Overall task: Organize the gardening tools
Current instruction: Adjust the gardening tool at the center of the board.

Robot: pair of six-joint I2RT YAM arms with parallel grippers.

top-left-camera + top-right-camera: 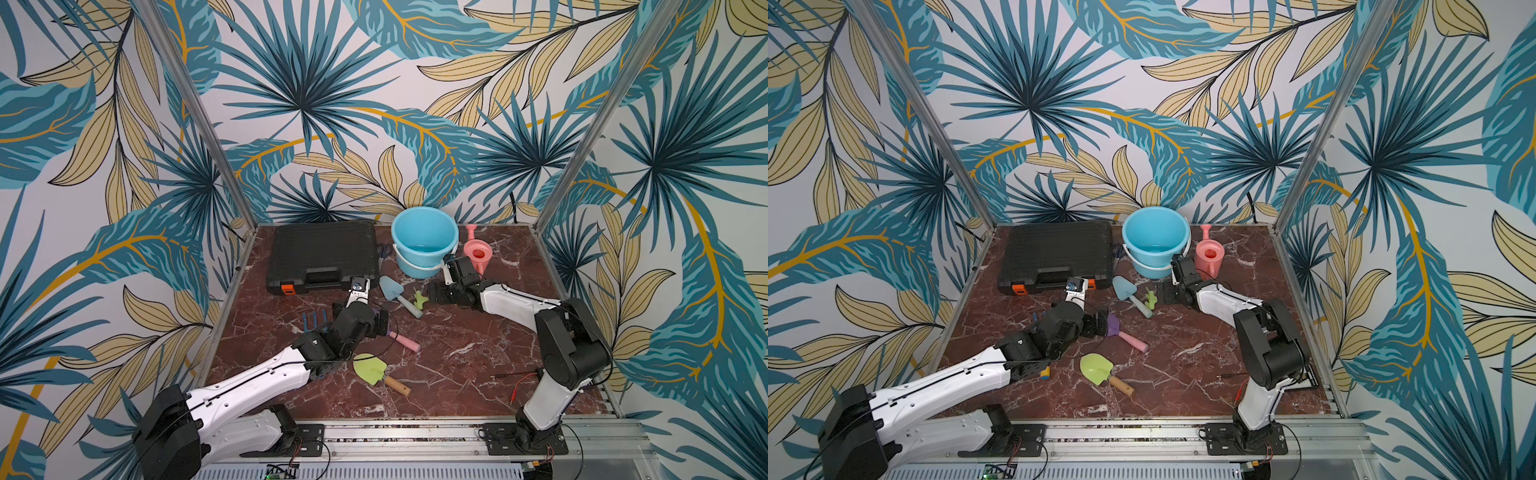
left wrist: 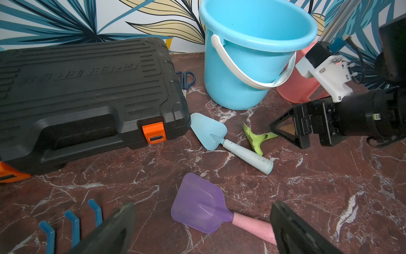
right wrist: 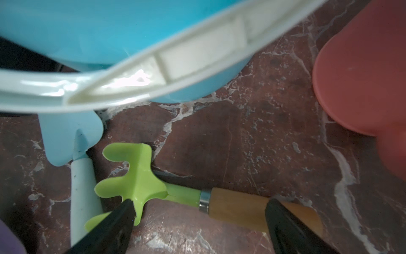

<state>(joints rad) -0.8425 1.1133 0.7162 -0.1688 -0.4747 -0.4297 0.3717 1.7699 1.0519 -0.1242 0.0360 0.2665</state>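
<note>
My right gripper is open low over the green rake, its fingers standing over the rake's head and the end of its wooden handle. The rake lies on the table beside the light blue trowel. My left gripper is open well above the purple scoop, and its pink handle runs under one finger. The blue fork lies beside that gripper. Nearer the front lies the green shovel. The pink watering can stands behind the right gripper.
A blue bucket with a white handle stands at the back, close to the right wrist. A large black case with orange latches fills the back left. Blue-handled scissors lie between case and bucket. Thin red wires lie front right.
</note>
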